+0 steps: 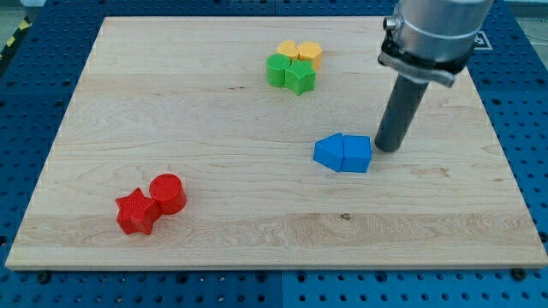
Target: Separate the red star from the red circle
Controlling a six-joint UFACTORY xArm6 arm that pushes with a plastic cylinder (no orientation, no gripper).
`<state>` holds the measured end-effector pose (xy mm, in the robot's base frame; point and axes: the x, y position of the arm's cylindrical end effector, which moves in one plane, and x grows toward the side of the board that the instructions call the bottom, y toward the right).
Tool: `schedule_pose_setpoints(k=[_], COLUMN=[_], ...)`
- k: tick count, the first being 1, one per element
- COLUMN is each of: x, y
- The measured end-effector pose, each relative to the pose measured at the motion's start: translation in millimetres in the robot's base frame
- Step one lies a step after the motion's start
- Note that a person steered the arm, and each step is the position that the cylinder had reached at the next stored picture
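A pale wooden board [257, 231] lay on a blue perforated table [34, 103], seen from above and slightly from the front.

Toward the view's bottom left sat the red star [137, 212], touching the red circle [168, 192], a short cylinder just to its upper right. The pair stood alone in that corner, well apart from every other block.

Near the view's top centre was a tight cluster of four: a green block [278, 70] and a green star [300, 77] in front, with two yellow blocks [299, 51] pressed close behind them.

Right of centre lay two blue blocks [343, 153], pressed together side by side, their exact shapes hard to make out.

Just to their right stood the dark rod beneath a silver arm housing [432, 34]. My tip [387, 151] rested on the board right beside the right-hand blue block, far from the red pair. The arm carried no gripper, so there was nothing to open or close.
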<state>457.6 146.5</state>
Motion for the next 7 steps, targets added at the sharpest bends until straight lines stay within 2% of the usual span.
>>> schedule_pose_setpoints(k=[1,2,4,5,6,7], x=[-9,-7,17,48,77,121], y=[-29,-94,-276,-341,-370,-367])
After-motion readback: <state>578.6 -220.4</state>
